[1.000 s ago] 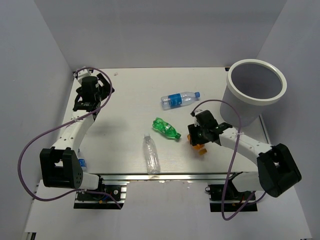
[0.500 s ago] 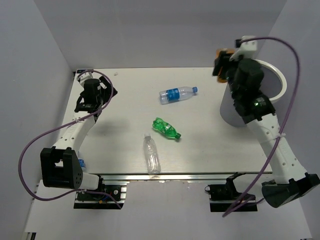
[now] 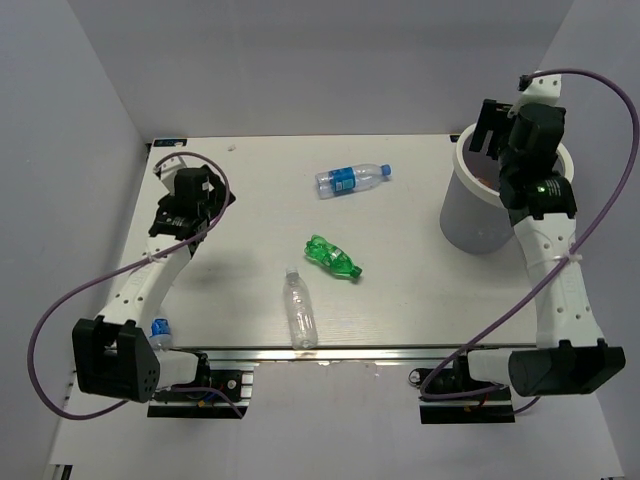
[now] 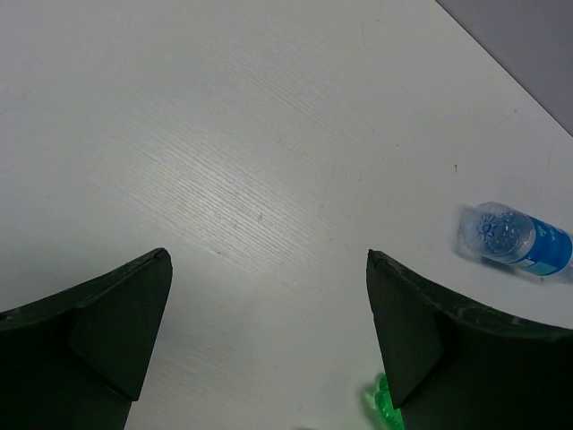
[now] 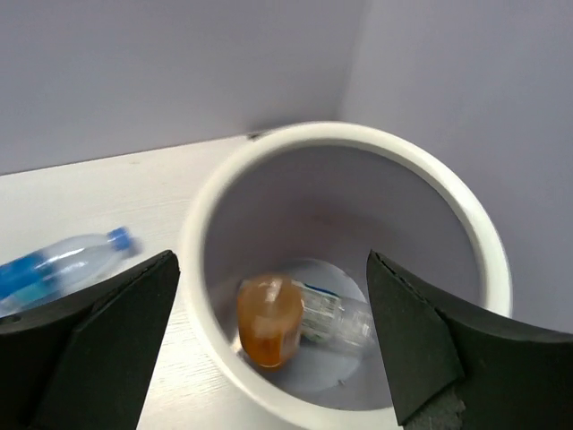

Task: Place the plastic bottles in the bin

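Four light, crushable bottles lay on the table, the blue-labelled one toward the far edge, the green one central, the clear one by the near edge, another at the near left by my left arm, each, I judged, best pinched gently across its belly, while my right hand gaped empty over the bin at the far right corner.

Bin far right on table; inside it, inner-left bottle beside inner-right bottle; far bottle, middle bottle, near bottle, near-left bottle left of bin.

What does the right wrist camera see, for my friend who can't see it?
Looking down into the white-rimmed bin, an orange bottle sits at the bottom beside a clear bottle. The open right gripper hangs above, and a blue-labelled bottle lies on the table outside.
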You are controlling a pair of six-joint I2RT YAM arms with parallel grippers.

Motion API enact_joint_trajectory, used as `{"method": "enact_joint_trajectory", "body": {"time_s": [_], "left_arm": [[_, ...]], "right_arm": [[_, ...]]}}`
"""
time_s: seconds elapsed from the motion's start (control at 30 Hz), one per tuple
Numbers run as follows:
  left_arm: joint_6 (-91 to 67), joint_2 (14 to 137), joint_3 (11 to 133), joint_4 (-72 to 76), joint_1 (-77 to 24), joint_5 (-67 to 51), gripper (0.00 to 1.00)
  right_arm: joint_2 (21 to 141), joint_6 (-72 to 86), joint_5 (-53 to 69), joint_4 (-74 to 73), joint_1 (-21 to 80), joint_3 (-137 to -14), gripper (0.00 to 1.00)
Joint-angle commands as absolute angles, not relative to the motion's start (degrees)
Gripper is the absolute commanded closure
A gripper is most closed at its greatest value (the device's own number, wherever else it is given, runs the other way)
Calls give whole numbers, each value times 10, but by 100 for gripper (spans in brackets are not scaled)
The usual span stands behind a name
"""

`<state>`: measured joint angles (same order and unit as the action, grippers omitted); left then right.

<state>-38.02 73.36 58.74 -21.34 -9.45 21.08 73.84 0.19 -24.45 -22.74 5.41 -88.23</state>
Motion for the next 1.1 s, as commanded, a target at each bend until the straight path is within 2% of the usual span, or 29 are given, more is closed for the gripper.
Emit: {"method": "enact_joint_trajectory", "body": {"time_s": [0.0,0.07,0.23,0.27,0.37,0.53,0.77,1.07], "left_arm": [[-399,687,582,-252,-93,246,2],[-407,675,577,-283,-93,259,2],[-452,660,584,-403,-93,307,2],[-460,656,573,-436,-92,308,2],[-479,627,525,-447,-92,303,2],[-481,585,511,-434,-92,297,2],[-450,599,544,-407,-91,275,2],[-413,614,530,-352,-92,189,2]], "right_arm": [[693,-41,-45,-205,59,-887,11],[686,-77,44,-207,89,-879,11],[684,-155,81,-202,225,-827,11],[689,-169,126,-203,253,-818,11],[723,-183,171,-203,292,-783,11],[820,-205,149,-184,349,-752,11],[952,-196,146,-91,411,-709,11],[1041,-156,64,29,428,-652,12]]}}
